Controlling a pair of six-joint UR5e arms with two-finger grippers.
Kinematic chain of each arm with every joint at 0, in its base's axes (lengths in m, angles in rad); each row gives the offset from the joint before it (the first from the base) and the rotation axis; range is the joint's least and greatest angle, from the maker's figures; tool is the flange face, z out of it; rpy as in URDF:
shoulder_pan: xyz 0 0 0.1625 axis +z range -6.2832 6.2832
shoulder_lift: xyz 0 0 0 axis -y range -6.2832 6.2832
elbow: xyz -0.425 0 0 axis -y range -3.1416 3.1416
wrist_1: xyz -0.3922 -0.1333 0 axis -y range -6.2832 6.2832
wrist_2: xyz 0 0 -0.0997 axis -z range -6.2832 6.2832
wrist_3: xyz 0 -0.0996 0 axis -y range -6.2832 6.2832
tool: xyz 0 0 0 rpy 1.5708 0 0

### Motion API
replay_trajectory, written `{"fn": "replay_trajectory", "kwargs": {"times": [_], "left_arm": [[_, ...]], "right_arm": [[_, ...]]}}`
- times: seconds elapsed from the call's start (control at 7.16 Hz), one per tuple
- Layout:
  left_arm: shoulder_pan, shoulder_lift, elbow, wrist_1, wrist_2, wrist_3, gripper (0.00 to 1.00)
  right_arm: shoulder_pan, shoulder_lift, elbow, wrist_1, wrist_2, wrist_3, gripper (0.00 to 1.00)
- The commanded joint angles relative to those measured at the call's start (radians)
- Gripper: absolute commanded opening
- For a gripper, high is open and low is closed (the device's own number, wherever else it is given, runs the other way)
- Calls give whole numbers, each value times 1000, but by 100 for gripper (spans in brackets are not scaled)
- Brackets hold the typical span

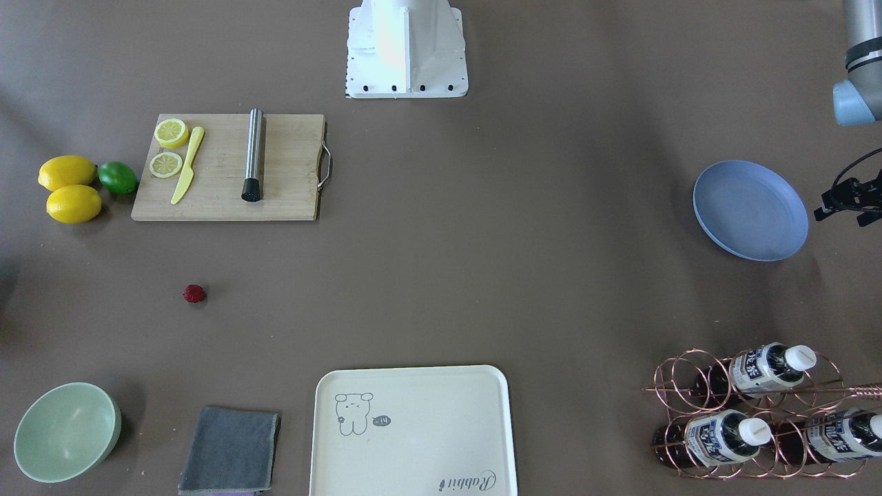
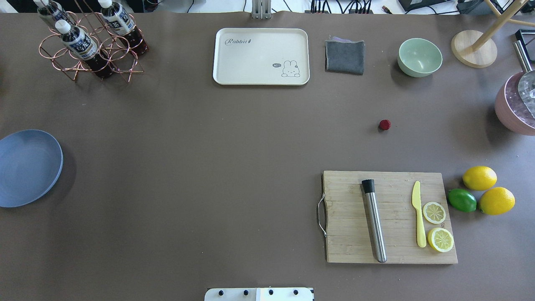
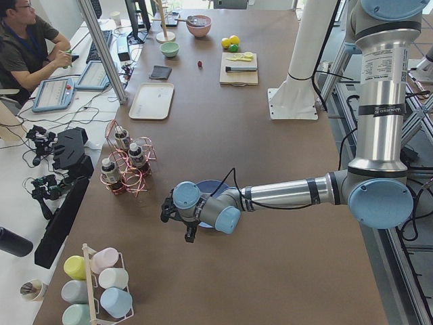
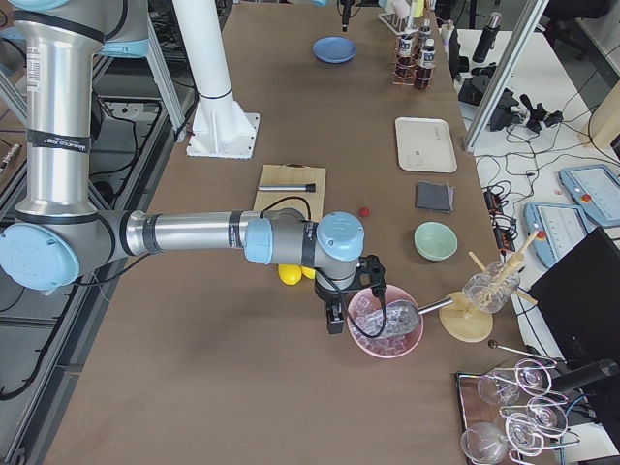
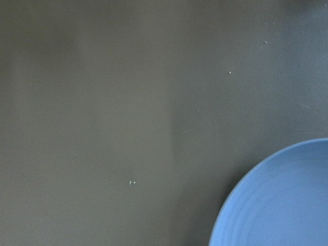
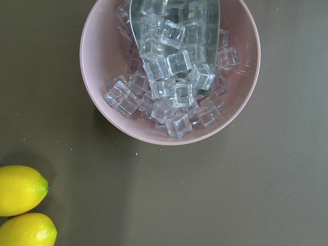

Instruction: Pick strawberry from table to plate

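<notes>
The strawberry (image 1: 194, 293) (image 2: 385, 124), tiny and dark red, lies alone on the brown table (image 2: 209, 146), between the cutting board and the green bowl. The blue-grey plate (image 1: 750, 210) (image 2: 27, 167) sits with nothing on it at the table's far left end; its rim (image 5: 287, 205) fills the lower right corner of the left wrist view. My left gripper (image 3: 177, 220) (image 1: 841, 210) hovers just beside the plate. My right gripper (image 4: 354, 295) hangs by a pink bowl of ice, well away from the strawberry. Both grippers are open.
A wooden cutting board (image 2: 388, 217) carries a steel muddler, a yellow knife and lemon slices, with two lemons (image 2: 487, 188) and a lime (image 2: 462, 200) beside it. A green bowl (image 2: 419, 57), grey cloth (image 2: 345, 57), cream tray (image 2: 261, 56), bottle rack (image 2: 90, 42) and pink ice bowl (image 6: 169, 66) line the edges.
</notes>
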Motion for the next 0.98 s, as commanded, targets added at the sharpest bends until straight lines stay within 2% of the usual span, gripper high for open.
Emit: {"fn": "replay_trajectory", "kwargs": {"times": [0.0,0.56,0.84], "left_arm": [[52,-1,3,-21,0,1,88],[91,-15,49,-81,0,-1,88],[91,-30,72,-82,0,-1,79]], "right_arm": [[-4,-1,-8,0,2,5,100],[-4,-1,-8,1,2,11,100],[-4,-1,-8,1,2,11,100]]}}
